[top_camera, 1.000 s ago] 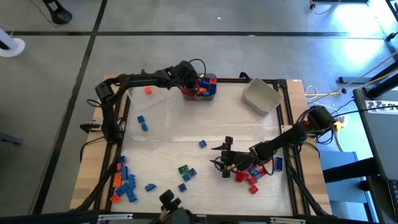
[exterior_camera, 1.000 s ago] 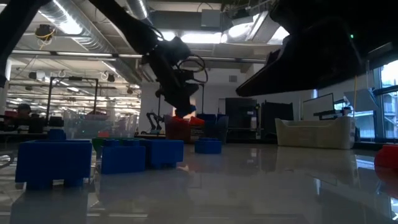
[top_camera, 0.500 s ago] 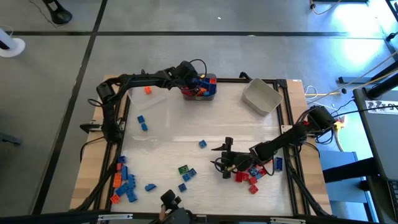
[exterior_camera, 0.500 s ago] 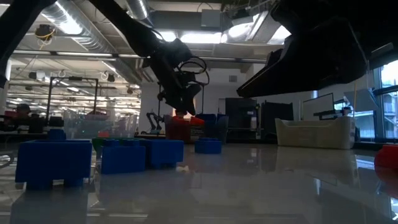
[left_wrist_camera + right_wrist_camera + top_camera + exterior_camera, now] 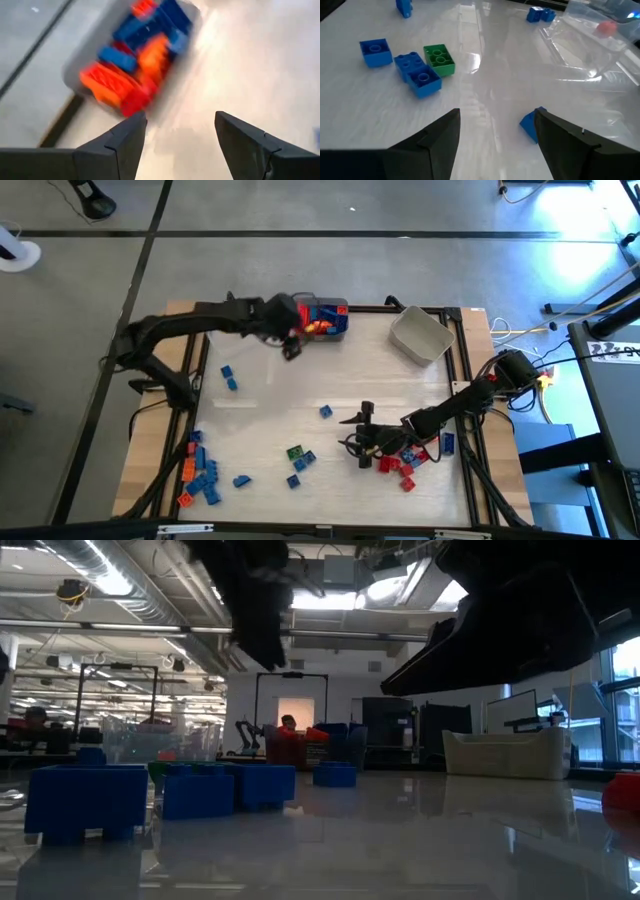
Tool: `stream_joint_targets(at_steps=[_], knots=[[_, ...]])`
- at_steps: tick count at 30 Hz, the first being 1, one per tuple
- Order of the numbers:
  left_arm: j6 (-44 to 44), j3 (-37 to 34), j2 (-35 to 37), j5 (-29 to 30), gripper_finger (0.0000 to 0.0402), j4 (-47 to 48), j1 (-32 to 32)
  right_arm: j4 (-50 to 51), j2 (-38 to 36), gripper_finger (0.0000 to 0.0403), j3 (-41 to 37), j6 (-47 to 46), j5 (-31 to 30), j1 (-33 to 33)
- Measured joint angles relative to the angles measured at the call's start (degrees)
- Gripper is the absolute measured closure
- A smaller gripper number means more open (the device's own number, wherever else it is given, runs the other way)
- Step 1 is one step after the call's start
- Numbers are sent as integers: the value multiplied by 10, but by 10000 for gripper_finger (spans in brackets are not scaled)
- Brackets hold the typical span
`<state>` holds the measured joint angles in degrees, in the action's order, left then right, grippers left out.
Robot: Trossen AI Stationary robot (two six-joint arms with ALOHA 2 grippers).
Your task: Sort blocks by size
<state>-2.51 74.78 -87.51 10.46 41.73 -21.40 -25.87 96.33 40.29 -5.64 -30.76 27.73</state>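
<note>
The blocks lie in groups. A small bin (image 5: 322,318) at the far edge holds red, orange and blue ones (image 5: 140,55). Loose blue and orange ones lie at the near left corner (image 5: 200,470), and a red pile (image 5: 405,462) lies near right. A green block (image 5: 439,60) and blue ones (image 5: 417,75) lie in the near middle. My left gripper (image 5: 290,343) hangs open above the table, just left of that bin, with nothing between its fingers (image 5: 180,135). My right gripper (image 5: 358,442) stands open beside the red pile, low over the table; a blue block (image 5: 530,125) lies just ahead of one finger.
A clear bin (image 5: 238,332) with one orange block stands at the far left. A pale grey bin (image 5: 420,335) stands at the far right. Two blue blocks (image 5: 228,376) lie left of centre, and another blue one (image 5: 326,411) lies mid-table. The table's middle is bare.
My left gripper has drawn back from over the block-filled bin toward the table's left and near side, and has risen. My right gripper has kept still.
</note>
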Motion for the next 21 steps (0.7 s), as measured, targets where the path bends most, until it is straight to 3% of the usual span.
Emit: stream_joint_targets(at_steps=[5, 12, 21], knots=[[-100, 0, 52, -1, 176, 130, 112, -2, 0, 155, 0, 0, 9, 0], [-295, -24, 74, 2, 176, 232, 289, -2, 0, 155, 0, 0, 25, 0], [-630, -77, 73, -21, 176, 248, 491, -11, 0, 155, 0, -3, 34, 0]])
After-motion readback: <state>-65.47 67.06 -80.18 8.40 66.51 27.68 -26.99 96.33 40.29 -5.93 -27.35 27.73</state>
